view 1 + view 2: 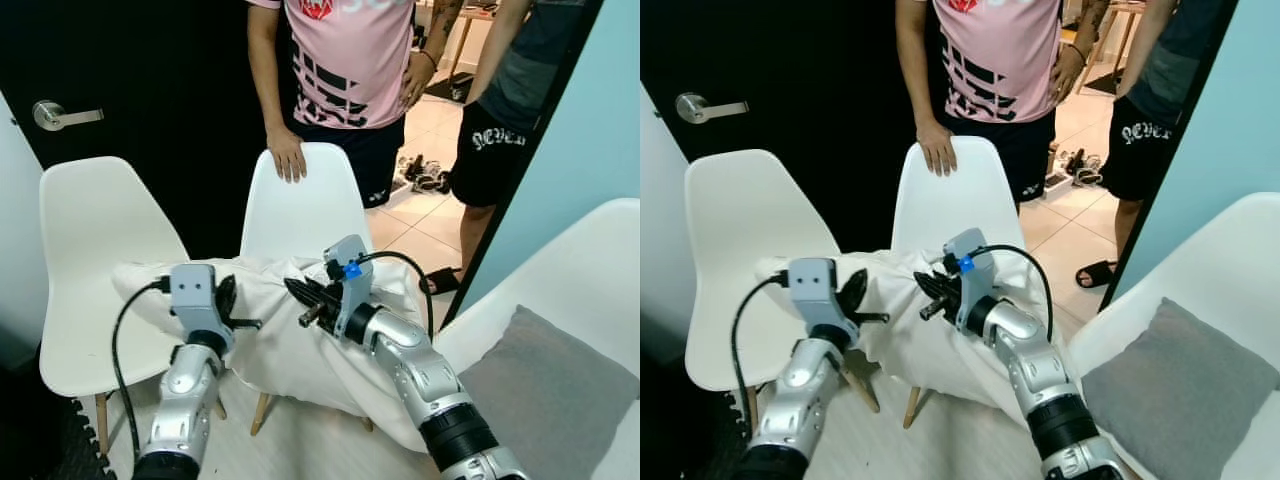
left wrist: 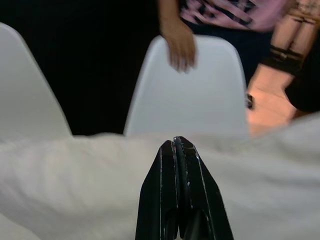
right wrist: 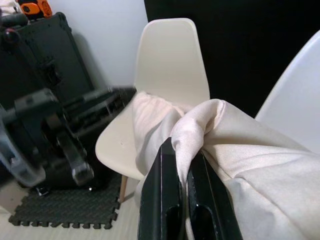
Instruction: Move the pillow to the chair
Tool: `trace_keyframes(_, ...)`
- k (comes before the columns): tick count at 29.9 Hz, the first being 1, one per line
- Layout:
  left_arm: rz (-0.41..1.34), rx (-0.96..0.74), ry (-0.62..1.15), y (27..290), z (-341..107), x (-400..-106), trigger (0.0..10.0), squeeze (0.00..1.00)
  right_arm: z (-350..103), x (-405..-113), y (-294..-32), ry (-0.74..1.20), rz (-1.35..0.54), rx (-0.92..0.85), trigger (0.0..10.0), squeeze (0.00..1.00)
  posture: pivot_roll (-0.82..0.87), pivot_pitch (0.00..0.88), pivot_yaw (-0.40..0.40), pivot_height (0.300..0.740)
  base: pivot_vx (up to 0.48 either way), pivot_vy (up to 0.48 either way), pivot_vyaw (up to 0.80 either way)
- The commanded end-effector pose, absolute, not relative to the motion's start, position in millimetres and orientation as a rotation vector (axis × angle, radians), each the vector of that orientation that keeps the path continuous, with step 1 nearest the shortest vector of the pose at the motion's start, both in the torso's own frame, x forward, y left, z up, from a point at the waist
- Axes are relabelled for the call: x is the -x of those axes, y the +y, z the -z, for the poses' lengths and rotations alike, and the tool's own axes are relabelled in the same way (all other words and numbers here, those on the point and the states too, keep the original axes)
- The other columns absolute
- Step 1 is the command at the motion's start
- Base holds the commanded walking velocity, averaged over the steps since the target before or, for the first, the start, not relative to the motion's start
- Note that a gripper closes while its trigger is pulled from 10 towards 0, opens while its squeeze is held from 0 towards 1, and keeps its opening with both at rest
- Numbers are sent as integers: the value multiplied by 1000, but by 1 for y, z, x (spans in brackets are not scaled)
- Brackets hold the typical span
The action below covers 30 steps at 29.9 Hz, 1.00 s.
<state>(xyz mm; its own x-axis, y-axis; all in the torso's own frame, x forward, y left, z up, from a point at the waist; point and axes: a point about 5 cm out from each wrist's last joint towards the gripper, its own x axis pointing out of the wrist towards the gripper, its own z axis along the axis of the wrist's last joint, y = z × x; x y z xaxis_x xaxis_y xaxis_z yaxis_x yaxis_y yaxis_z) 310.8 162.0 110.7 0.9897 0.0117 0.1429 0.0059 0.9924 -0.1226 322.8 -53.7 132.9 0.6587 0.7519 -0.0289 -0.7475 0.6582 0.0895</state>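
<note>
Chairs stand in a row of 2 against a black door [image 1: 150, 70]: at the far left, a white chair [image 1: 95, 240], and next to it a second white chair [image 1: 305, 215] whose backrest is touched by the hand [image 1: 288, 158] of a person in a pink shirt [image 1: 350, 60]. In front of their seats hangs the pillow [image 1: 285, 345], a limp cream cloth bundle held up by the right gripper. The left gripper [image 1: 238, 312] sits against the cloth's left part, its jaws pressed together (the left wrist view shows no cloth between them). The right gripper [image 1: 300, 300] has its jaws clamped on a bunched fold of the pillow. Farther right stands another person in dark shorts [image 1: 490, 150], and at the far right a third white chair [image 1: 590, 260] holds a grey cushion [image 1: 550, 390].
</note>
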Motion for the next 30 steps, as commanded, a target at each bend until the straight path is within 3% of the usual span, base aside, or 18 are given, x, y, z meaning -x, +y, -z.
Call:
trace_keyframes(1, 7, 127, -149, 160, -115, -312, 10000, 0, -147, -326, -52, 7, -857, -97, 10000, 0, 128, 0, 5, 740, 428, 0, 0)
trace_keyframes(19, 23, 102, -150, 147, -121, -313, 10000, 0, -162, -322, -43, -64, -930, -188, 10000, 0, 133, 0, 9, 740, 414, 0, 0)
trace_keyframes(30, -10, 45, -174, 149, -126, -313, 10000, 0, -153, -303, -25, 42, -1138, -195, 10000, 0, 136, 0, 3, 725, 0, 0, 0)
